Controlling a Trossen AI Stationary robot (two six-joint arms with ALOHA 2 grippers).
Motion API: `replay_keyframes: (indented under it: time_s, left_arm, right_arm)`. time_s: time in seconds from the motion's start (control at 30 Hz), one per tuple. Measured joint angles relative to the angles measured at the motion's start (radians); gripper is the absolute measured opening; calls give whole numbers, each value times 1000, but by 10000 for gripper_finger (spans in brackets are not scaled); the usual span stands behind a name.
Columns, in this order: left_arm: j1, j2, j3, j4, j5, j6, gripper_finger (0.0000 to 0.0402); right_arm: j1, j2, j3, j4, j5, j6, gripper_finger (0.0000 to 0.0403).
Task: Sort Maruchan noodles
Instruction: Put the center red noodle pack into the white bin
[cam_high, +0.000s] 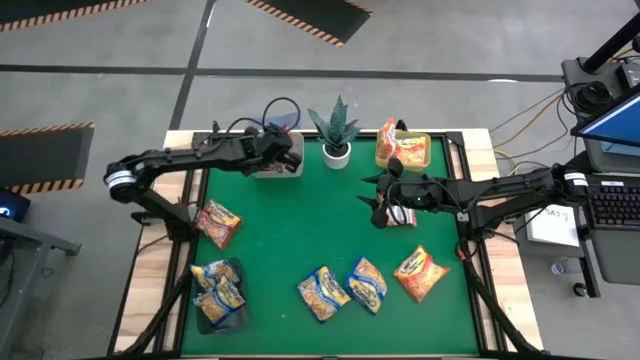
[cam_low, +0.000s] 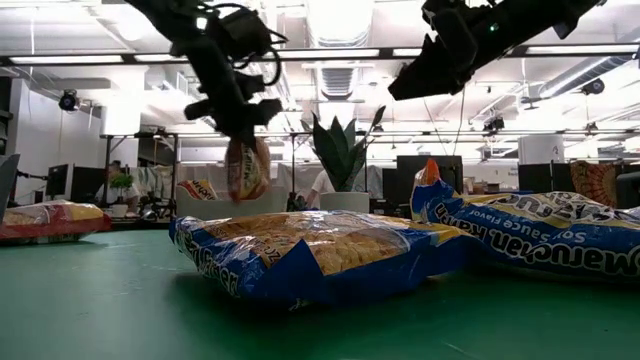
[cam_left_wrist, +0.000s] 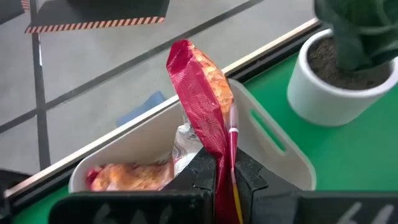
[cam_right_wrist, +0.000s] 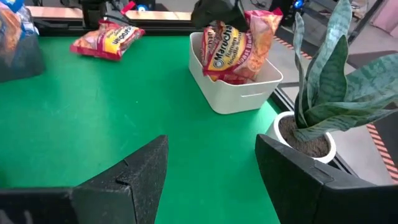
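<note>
Left fingers (cam_left_wrist: 219, 180) on red packet (cam_left_wrist: 202, 99)

A: What lies nearest on the green table (cam_low: 90, 310)?
B: A blue-yellow noodle packet (cam_low: 310, 255), flat; a second blue packet (cam_low: 540, 235) just right of it.
A: And the arms?
B: The left gripper (cam_low: 245, 125) hangs far left, clamped on a dangling packet (cam_low: 247, 168). The right gripper (cam_low: 440, 70) hangs upper right. A potted plant (cam_low: 343, 160) stands behind.

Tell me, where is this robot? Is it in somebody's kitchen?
No, probably a robot lab or workshop. The green table sits on a concrete floor with striped hazard tape, a laptop desk stands beside it, and office ceiling lights hang behind.
</note>
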Motion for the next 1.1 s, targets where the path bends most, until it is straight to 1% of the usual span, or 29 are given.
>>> replay_keyframes:
  time_s: [0.13, 0.23, 0.4, 0.63, 0.87, 1.1]
  left_arm:
    - [0, 50, 70, 0, -9, 18, 0]
    - [2, 81, 108, -3, -40, 29, 0]
    - [3, 139, 134, -8, -78, 22, 0]
    - [4, 206, 173, -8, -71, -4, 0]
    - [3, 221, 167, -5, -63, -81, 0]
    - [1, 222, 154, -3, -45, -102, 0]
  right_arm:
    - [0, 0, 0, -19, 26, -6, 229]
    - [0, 0, 0, -32, 52, -7, 229]
    - [0, 0, -1, -50, 70, -7, 229]
    - [0, 0, -1, -50, 70, -7, 228]
    - [0, 0, -1, -50, 70, -11, 228]
    - [0, 0, -1, -50, 70, -9, 228]
